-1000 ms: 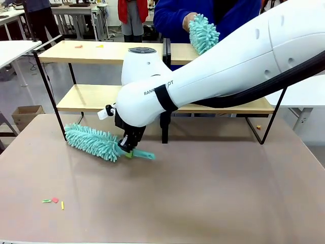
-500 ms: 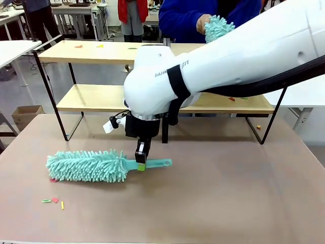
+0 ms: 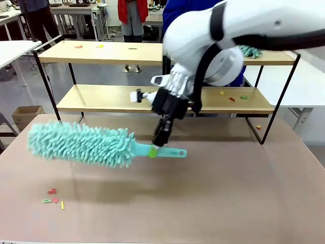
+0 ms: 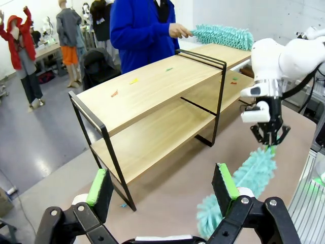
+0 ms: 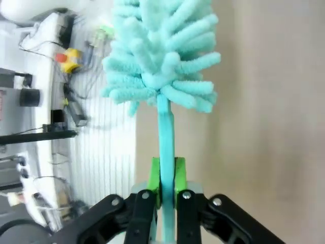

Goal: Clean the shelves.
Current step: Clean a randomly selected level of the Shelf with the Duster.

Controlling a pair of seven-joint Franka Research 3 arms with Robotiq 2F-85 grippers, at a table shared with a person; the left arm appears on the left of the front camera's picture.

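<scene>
Duster (image 3: 81,144): light, fluffy head left of right pincer (image 3: 155,146), which pinches stiff handle; shelves (image 3: 101,53) behind, rigid, probably steady.

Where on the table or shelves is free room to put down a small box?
Free: the tabletop right of the duster, up to the shelves' right leg; the lower board's left half, between frame and centre post. Crowded: the tabletop's left, where the right gripper holds the duster near scraps; the lower board's right end.
</scene>
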